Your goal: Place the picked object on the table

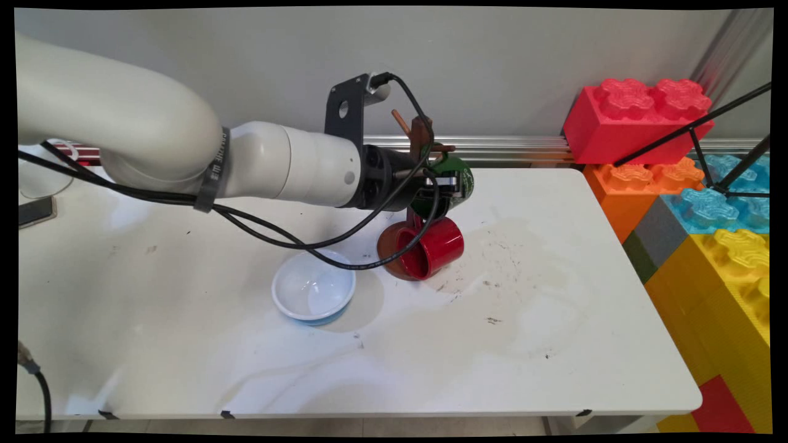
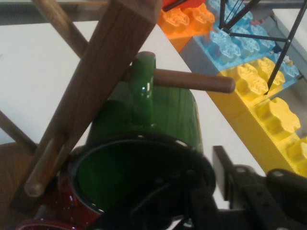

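Two mugs on wooden mug tree, frame centre. My hand grips green mug's rim, handle hooked over peg. Red mug hangs below. White bowl on bench, lower left of them.

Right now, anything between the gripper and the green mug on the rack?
Nothing visible. The gripper is already at the green mug, whose handle hangs on a wooden peg of the mug rack. A red mug hangs lower down.
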### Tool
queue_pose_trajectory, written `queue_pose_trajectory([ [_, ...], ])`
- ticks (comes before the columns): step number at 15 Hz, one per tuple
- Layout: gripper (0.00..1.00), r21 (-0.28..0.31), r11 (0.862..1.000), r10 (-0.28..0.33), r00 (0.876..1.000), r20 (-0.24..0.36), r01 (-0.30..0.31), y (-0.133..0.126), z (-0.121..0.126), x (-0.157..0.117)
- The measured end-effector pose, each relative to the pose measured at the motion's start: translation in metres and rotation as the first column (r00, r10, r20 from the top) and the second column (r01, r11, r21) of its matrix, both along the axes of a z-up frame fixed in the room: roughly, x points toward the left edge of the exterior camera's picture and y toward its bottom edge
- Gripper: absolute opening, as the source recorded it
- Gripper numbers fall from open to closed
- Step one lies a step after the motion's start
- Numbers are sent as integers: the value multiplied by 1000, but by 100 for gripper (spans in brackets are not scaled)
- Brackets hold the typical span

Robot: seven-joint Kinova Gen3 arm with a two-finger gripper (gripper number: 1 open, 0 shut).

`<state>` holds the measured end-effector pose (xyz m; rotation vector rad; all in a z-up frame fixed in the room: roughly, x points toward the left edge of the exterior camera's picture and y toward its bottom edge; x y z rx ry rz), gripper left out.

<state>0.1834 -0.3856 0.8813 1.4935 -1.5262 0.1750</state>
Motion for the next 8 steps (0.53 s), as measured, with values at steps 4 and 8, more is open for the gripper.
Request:
queue_pose_trajectory([
  [4,0,6,1000,6,1000,8,-6,2,-1,5],
  [8,0,12,1000,8,1000,10,-8,4,-2,8],
])
